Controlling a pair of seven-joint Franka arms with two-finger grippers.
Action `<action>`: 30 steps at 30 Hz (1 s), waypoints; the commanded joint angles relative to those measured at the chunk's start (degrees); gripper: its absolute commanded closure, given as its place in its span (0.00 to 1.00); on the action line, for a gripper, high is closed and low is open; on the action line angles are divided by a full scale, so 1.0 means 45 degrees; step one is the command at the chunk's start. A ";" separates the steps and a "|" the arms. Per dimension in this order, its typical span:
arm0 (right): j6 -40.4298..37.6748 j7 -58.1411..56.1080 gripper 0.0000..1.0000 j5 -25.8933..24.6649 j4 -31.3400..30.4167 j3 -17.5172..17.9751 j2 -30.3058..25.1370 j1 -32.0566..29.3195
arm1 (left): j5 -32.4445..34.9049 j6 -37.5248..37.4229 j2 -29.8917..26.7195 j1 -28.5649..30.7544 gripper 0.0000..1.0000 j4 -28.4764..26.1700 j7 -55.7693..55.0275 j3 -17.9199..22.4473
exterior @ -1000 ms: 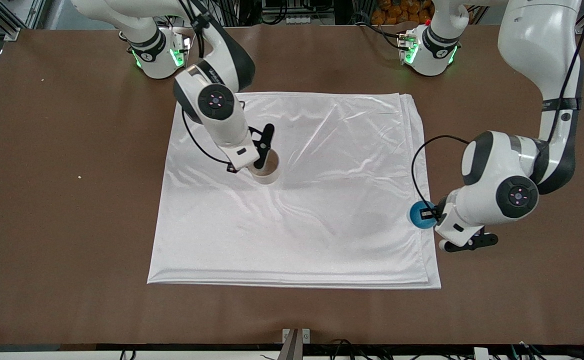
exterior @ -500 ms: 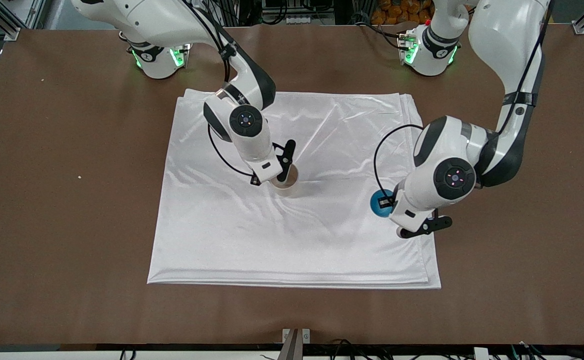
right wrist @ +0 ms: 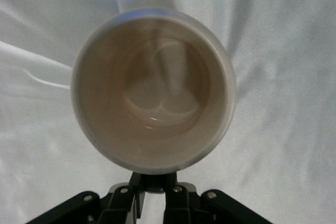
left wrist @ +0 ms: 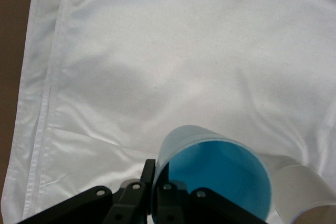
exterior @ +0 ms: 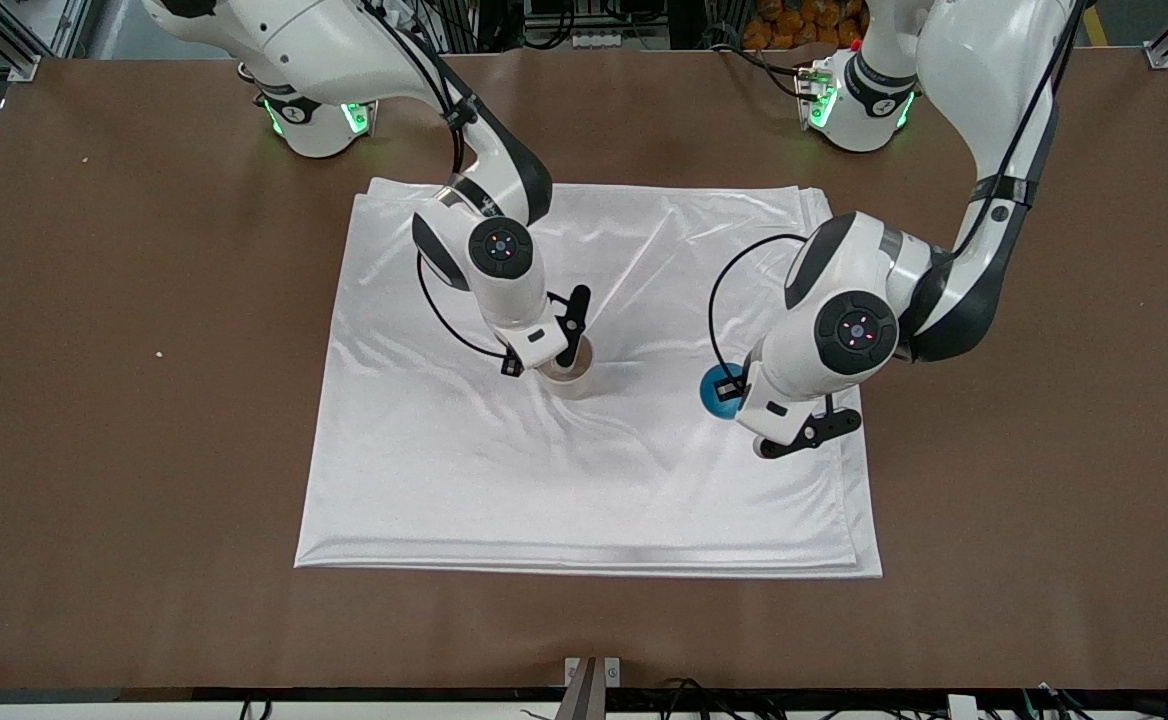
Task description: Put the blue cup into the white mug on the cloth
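Note:
The white cloth [exterior: 594,480] lies spread on the brown table. My right gripper [exterior: 562,362] is shut on the wall of the white mug [exterior: 572,378], which stands upright near the cloth's middle, on it or just above it. The right wrist view shows the mug's empty cream inside [right wrist: 152,90] with my right gripper [right wrist: 154,182] at its wall. My left gripper [exterior: 734,393] is shut on the rim of the blue cup [exterior: 717,390], held upright over the cloth beside the mug, toward the left arm's end. In the left wrist view the blue cup [left wrist: 215,174] is pinched at its wall by my left gripper [left wrist: 157,182], and the mug [left wrist: 304,187] shows close by.
The cloth's folded edges [left wrist: 44,103] show layered seams at the left arm's end. Brown table [exterior: 144,450] surrounds the cloth on all sides. Both arm bases [exterior: 314,110] stand at the table's back edge.
My left gripper has carried the blue cup from the cloth's edge inward toward the mug. My right gripper moved the mug toward the cloth's middle, then almost stopped.

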 commanded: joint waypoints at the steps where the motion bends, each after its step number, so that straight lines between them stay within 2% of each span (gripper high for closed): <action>1: 0.0233 0.0128 0.83 -0.0452 -0.0021 -0.0082 0.0109 0.0130 | -0.0088 -0.0162 -0.0111 -0.0460 1.00 0.0271 -0.0871 -0.0034; 13: 0.0176 0.0421 0.66 -0.0453 -0.0099 -0.0082 -0.0067 0.0208 | -0.0069 -0.0025 -0.0013 -0.1262 1.00 0.0349 -0.2043 0.0005; 16: 0.0137 0.0421 0.54 -0.0453 -0.0080 -0.0102 -0.0242 0.0188 | -0.0069 -0.0006 0.0006 -0.1398 1.00 0.0349 -0.2317 0.0005; 18: 0.0117 0.0402 0.36 -0.0453 -0.0080 -0.0102 -0.0379 0.0091 | -0.0049 0.0052 0.0026 -0.1477 1.00 0.0349 -0.2493 0.0024; 20: 0.0098 0.0402 0.32 -0.0453 -0.0099 -0.0121 -0.0613 0.0032 | -0.0049 0.0131 0.0006 -0.1535 1.00 0.0369 -0.2649 0.0005; 22: 0.0001 0.0421 0.24 -0.0433 -0.0099 -0.0121 -0.0905 0.0013 | -0.0049 0.0189 0.0026 -0.1672 1.00 0.0388 -0.2766 0.0044; 23: -0.0097 0.0421 0.16 -0.0433 -0.0099 -0.0141 -0.1042 -0.0026 | -0.0049 0.0209 0.0026 -0.1730 1.00 0.0427 -0.2844 0.0063; 24: -0.0136 0.0421 0.04 -0.0433 -0.0099 -0.0141 -0.1198 -0.0123 | -0.0049 0.0209 0.0045 -0.1750 1.00 0.0466 -0.2922 0.0063; 25: -0.0175 0.0441 0.00 -0.0433 -0.0118 -0.0141 -0.1374 -0.0259 | -0.0049 0.0228 0.0103 -0.1770 1.00 0.0505 -0.3000 0.0063; 30: -0.1052 0.1335 0.00 -0.0238 -0.0333 -0.0121 -0.2603 -0.0631 | -0.0030 0.0229 0.0279 -0.2121 1.00 0.0760 -0.3313 0.0102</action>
